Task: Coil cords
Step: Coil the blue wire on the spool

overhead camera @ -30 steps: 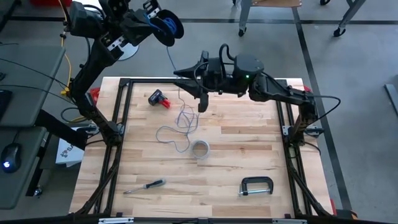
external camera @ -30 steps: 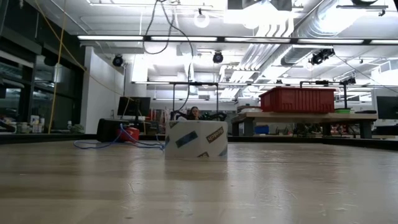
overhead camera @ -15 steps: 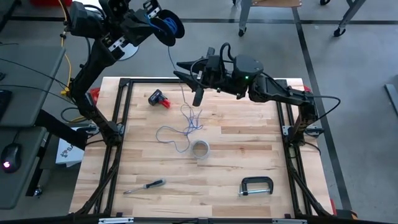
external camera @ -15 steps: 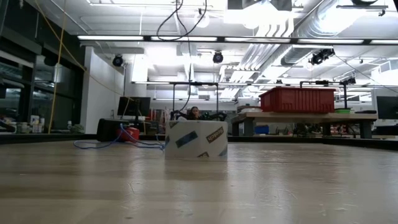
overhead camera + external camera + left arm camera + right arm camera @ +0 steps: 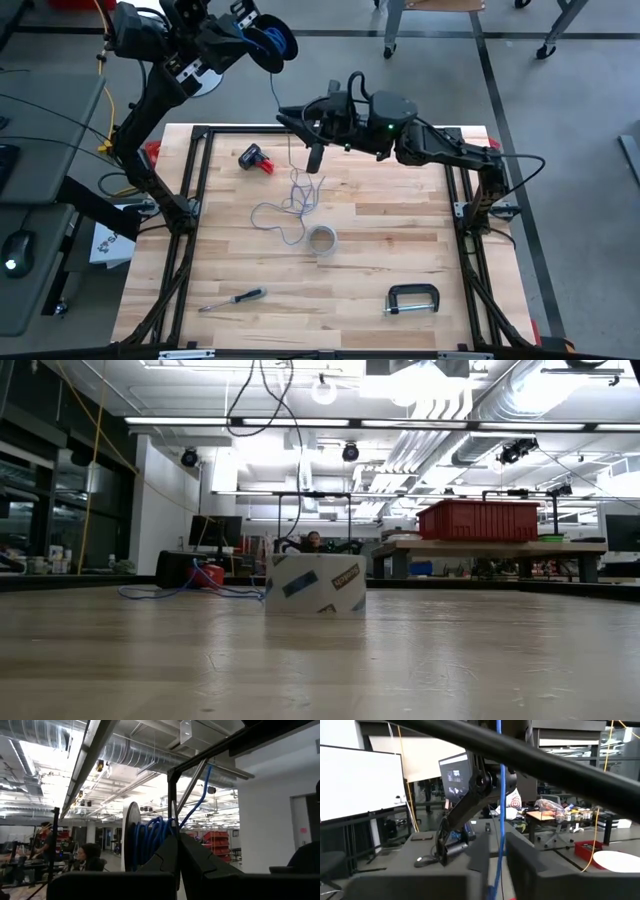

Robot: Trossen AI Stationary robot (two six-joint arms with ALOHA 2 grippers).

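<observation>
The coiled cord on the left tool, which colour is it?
Blue, clearest in the left wrist view.

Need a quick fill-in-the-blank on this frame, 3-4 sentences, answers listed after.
1. The left pincer, raised beyond the table's far-left corner, holds a spool wound with ____ cord.
2. The right pincer has that same cord running between its ____.
3. On the table, the loose cord loops lie between the red-and-black tool and the roll of ____.
4. Near the table's front edge, the screwdriver lies to the ____ of the black clamp in the high view.

Missing words: blue; fingers; tape; left
</observation>
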